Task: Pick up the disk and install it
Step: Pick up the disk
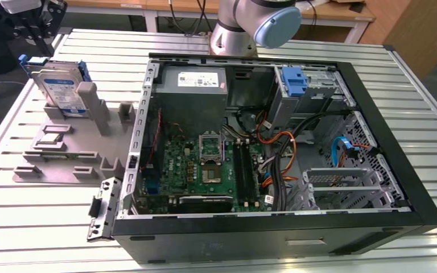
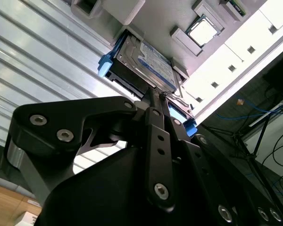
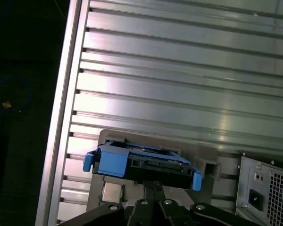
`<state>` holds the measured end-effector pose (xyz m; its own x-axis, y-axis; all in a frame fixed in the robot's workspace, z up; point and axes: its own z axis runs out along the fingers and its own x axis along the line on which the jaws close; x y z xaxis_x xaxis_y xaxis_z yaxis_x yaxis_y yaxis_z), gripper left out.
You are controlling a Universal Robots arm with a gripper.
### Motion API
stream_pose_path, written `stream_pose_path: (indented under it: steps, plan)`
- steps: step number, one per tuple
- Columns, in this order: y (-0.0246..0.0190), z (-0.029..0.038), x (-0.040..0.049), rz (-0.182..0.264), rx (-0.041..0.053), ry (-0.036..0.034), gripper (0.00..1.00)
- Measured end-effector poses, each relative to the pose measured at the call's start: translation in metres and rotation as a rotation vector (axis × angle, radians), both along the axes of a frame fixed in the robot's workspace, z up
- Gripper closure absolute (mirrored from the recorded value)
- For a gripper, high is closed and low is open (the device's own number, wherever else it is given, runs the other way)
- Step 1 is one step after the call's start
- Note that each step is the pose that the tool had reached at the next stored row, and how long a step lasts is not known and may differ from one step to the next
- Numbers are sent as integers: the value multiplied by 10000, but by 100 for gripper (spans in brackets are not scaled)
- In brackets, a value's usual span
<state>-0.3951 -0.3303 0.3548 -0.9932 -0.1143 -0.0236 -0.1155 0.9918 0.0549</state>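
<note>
Gripper is parked just above the disk; in the exterior view I see a gap between them. Fingers look pinched together with nothing between them. Disk stands on edge in the grey fixture on the slatted table, off to the exterior view's left of the open PC case. Both wrist views look along the fingers onto its blue-framed top edge.

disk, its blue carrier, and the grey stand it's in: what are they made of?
Disk: silver metal casing by its dull sheen, with a blue-and-white label. Carrier: blue plastic, matte, moulded-looking. Stand: matte grey, probably plastic; uniform colour, blocky shapes, not certain.
</note>
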Motion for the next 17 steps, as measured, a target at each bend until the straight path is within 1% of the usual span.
stream_pose_path:
  steps: [2, 5, 15, 17]
  plan:
    - [0, 0, 0, 37, 0, 0, 89]
    - [0, -1, 0, 224, 0, 0, 89]
    - [0, -2, 0, 1301, 0, 0, 89]
    - [0, -2, 0, 1367, 1, 0, 89]
